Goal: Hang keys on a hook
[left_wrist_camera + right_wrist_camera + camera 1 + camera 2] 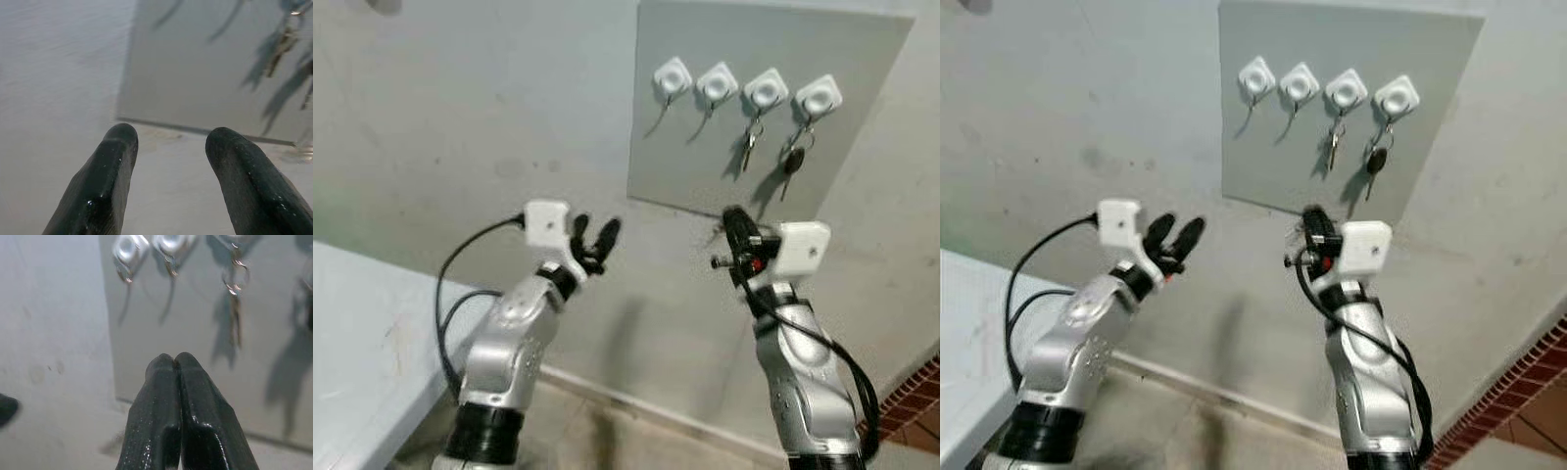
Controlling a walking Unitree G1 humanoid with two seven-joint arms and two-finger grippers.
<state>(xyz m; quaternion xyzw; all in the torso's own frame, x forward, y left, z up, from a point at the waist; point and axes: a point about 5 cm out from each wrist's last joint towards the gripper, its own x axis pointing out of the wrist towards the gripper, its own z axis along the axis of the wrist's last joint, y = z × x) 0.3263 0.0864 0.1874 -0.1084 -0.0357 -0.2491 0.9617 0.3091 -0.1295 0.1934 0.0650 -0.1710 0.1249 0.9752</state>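
Observation:
A grey board (705, 147) on the wall carries a row of white hooks. The two left hooks (672, 78) (717, 84) are bare. A silver key (750, 147) hangs from the third hook (766, 91), and a black-headed key (792, 162) hangs from the fourth hook (819, 96). My right gripper (734, 223) is raised just below the board's lower edge, shut with a key between its fingers (173, 382). My left gripper (595, 238) is up to the left of the board, open and empty, its fingers (115, 161) pointing at the board's lower corner.
A pale wall (460, 127) runs behind everything. A light table surface (362, 362) sits at the lower left. A baseboard (636, 406) runs along the floor, and red brick flooring (911, 397) shows at the lower right.

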